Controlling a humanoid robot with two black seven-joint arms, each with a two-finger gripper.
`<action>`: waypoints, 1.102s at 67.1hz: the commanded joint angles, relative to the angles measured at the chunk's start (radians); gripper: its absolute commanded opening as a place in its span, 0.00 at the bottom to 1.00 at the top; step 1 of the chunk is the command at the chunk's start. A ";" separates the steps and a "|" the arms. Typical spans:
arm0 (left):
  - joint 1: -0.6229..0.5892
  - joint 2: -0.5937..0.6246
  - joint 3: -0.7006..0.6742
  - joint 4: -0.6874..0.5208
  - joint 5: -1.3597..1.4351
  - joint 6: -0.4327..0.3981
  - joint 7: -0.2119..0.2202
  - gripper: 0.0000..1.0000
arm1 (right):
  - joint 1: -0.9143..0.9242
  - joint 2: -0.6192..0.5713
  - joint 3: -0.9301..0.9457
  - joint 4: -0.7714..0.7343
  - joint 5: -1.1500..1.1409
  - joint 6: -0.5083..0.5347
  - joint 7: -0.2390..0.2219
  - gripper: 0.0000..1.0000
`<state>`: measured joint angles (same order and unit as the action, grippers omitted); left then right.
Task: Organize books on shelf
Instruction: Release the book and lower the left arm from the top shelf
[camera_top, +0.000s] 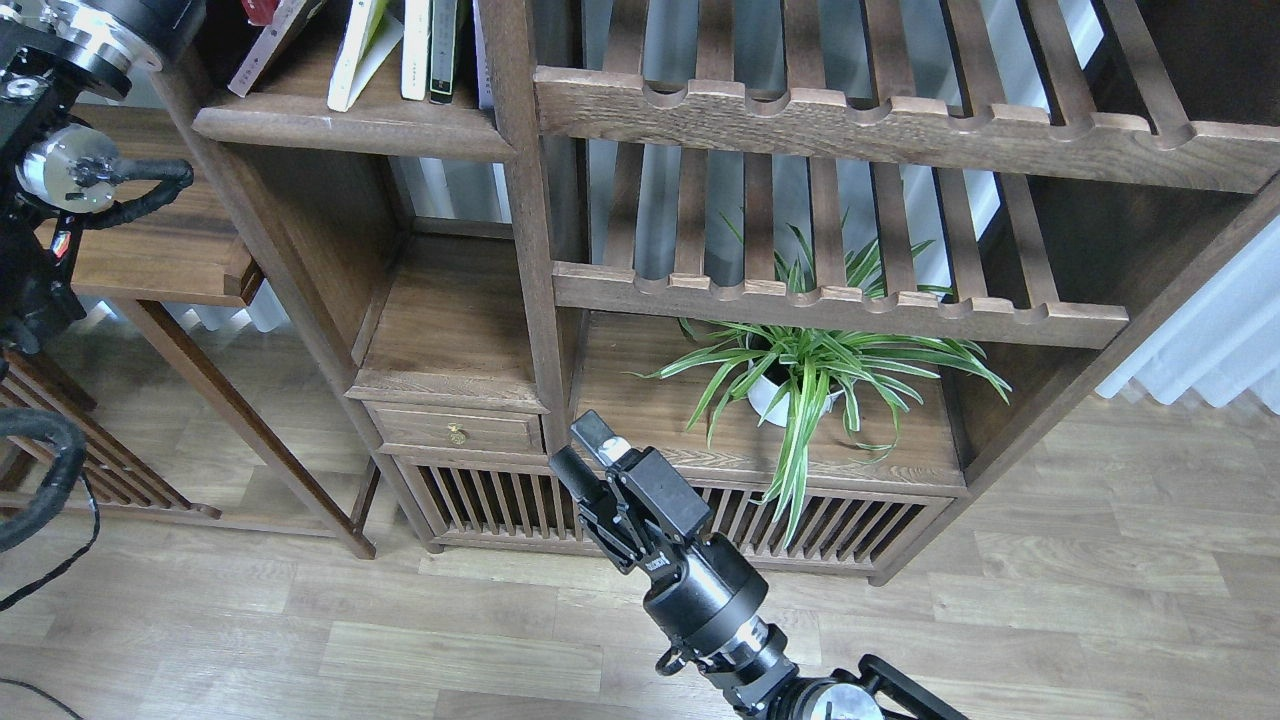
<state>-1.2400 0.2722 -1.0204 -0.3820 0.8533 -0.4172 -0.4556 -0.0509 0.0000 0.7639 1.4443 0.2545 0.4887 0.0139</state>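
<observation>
In front of the bookcase, low at centre: right gripper (585, 450) raised on its black arm, two fingers close side by side, nothing between them, apparently released and unloaded. Just beyond, a small drawer with a brass knob (455, 435) and a potted spider plant (800, 380) on the lower board. At far left edge, only thick joints and cabling of the left arm (60, 170); its gripper out of view, grip state impossible to tell.

Top left, the shelf (350, 125), dark board with rounded front edge, carrying the books (395, 50) (only lower ends visible, tops cropped). Count there: about five or six volumes, one leaning hard at the left (265, 45), a yellow-green one (355, 50) tilted beside it, then a white and a dark spine nearly upright, another pale edge against the post, a scrap of red at the very top. One plant, one drawer, two slatted racks (840, 290).

Step in hand, by judgement: setting a red book in beside the leaning books. Best done by approaching from the open front, clearing the upright post, easing the book into place without toppling its neighbours.
</observation>
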 joint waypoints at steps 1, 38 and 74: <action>0.008 0.002 -0.001 0.000 0.001 0.001 0.000 0.23 | -0.001 0.000 0.000 -0.001 -0.001 0.000 0.000 0.80; 0.034 -0.002 -0.004 -0.017 -0.033 0.000 -0.015 0.22 | -0.007 0.000 0.002 -0.001 -0.001 0.000 -0.002 0.80; 0.030 -0.062 -0.021 -0.052 -0.122 0.078 -0.033 0.57 | -0.007 0.000 0.002 -0.001 -0.003 0.000 -0.002 0.80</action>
<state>-1.2112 0.2268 -1.0374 -0.4123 0.7979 -0.3408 -0.4827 -0.0584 0.0000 0.7655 1.4434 0.2523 0.4887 0.0124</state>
